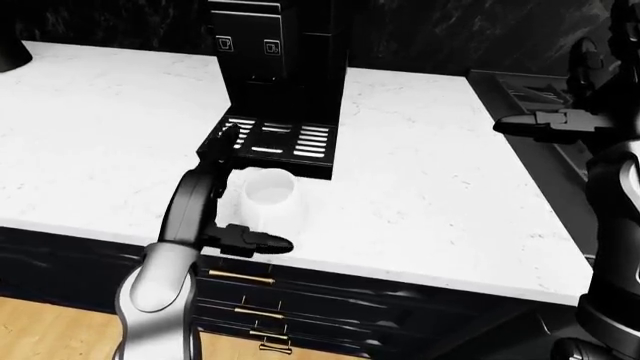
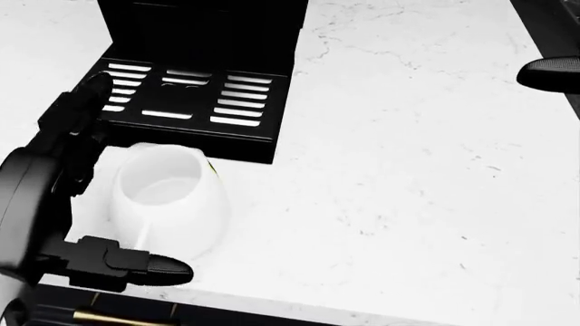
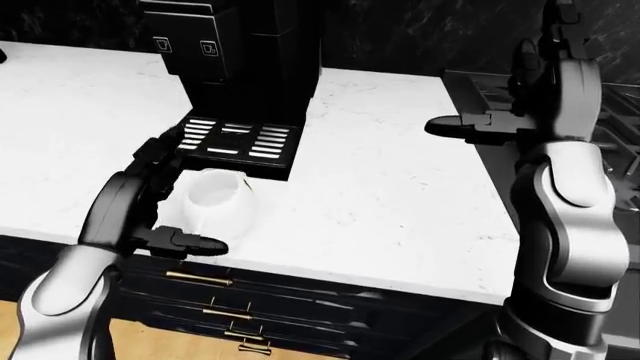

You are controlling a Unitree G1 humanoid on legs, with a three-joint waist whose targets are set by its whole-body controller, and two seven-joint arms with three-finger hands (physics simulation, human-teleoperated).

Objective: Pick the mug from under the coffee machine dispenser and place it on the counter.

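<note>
White mug (image 2: 169,200) stands upright on the marble desk (image 2: 408,170), just below the drip tray (image 2: 185,98) of the coffee machine (image 1: 280,45) in the head view, already out from under the dispenser. Your left hand (image 2: 86,197) brackets it with its fingers spread: one finger (image 2: 81,102) points up over the tray's left edge, another (image 2: 145,267) lies along the desk edge just beneath the mug, and neither closes round it (whether any surface touches the mug's left wall, you cannot tell). The mug sits directly to the right of that palm, its long axis vertical, so I judge your next move to be a plain withdrawal leftward without nudging it. Your right hand (image 3: 470,126) hovers well apart to the right; its fingers are too dark to read. Two small cup icons (image 1: 247,45) mark the machine's face; no legible writing shows.
</note>
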